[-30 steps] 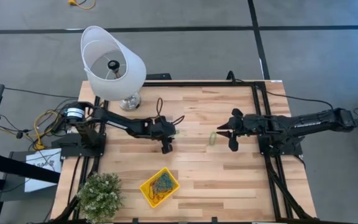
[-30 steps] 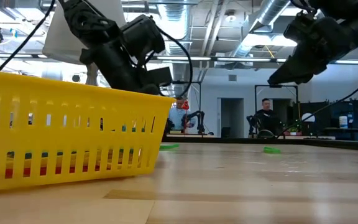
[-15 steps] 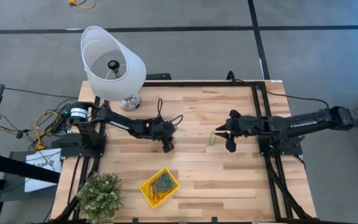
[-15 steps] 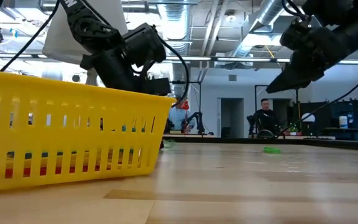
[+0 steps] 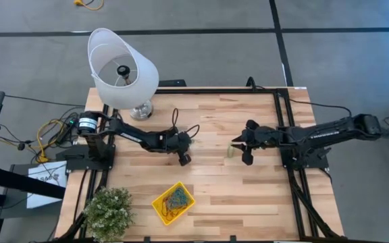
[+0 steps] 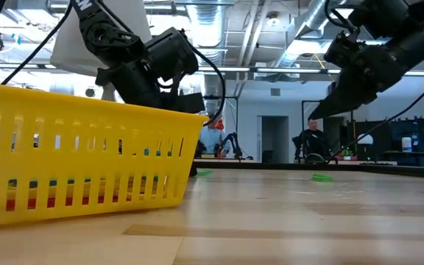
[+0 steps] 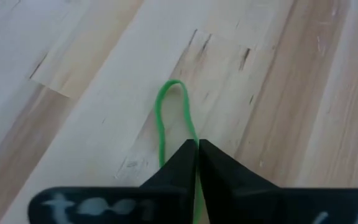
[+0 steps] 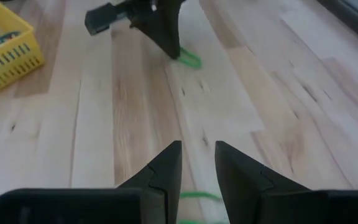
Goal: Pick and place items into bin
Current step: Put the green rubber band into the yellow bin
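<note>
Two green rubber-band loops lie loose on the wooden table (image 5: 208, 182), and only one has a gripper on it. One green loop (image 7: 169, 121) is pinched between the closed fingertips of the left gripper (image 7: 197, 149), low near the table's middle; most of the band runs out flat on the wood beyond the tips. The other green loop (image 8: 197, 196) lies just under the right gripper (image 8: 197, 163), whose fingers stand a little apart above it, holding nothing. The yellow bin (image 5: 173, 202) sits well apart from both, near the front edge beside the potted plant (image 5: 107, 210), with a tangle of coloured bands already inside.

Likely trouble starts with the left grip: only a thin bit of band (floppy and stretchy) is caught, so a quick lift could let it slip out or snap free short of the bin. On the right, the narrow gap could close beside the flat band and miss it. Carrying toward the bin, the left arm passes near the potted plant, which could snag.
</note>
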Available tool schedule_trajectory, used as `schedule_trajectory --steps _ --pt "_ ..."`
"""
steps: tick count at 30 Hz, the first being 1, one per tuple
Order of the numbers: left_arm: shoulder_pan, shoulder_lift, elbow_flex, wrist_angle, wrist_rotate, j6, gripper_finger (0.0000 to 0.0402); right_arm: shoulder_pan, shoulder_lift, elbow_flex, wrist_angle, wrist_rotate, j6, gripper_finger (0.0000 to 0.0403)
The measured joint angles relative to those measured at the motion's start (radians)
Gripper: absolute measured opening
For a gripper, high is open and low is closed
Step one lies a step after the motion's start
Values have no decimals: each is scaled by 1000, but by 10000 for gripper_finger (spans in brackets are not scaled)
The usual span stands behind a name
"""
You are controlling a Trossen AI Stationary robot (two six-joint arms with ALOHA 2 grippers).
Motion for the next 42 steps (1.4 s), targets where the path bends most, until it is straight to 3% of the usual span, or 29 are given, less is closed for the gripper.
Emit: schedule_trajectory --steps 4,10,17,21,25,32,37,42 --pt "-31 -23 9 -15 36 47 1 -8 13 0 20 0 -5 91" --pt "-129 -143 107 -183 61 87 0 -8 34 0 18 0 10 91" --pt "-298 -283 231 -474 235 79 0 -8 36 0 17 0 15 91" --pt "-402 -318 237 -443 321 73 0 -8 37 0 16 0 22 91" --pt "-476 -309 237 -433 352 7 0 -8 36 0 20 0 22 91" --pt "-533 -269 237 -515 427 -237 0 -6 36 0 25 -1 30 91" --pt "-543 -236 236 -496 495 -264 0 -6 36 0 42 0 50 91" --pt "-535 -224 236 -502 483 -299 0 -6 36 0 51 0 108 91"
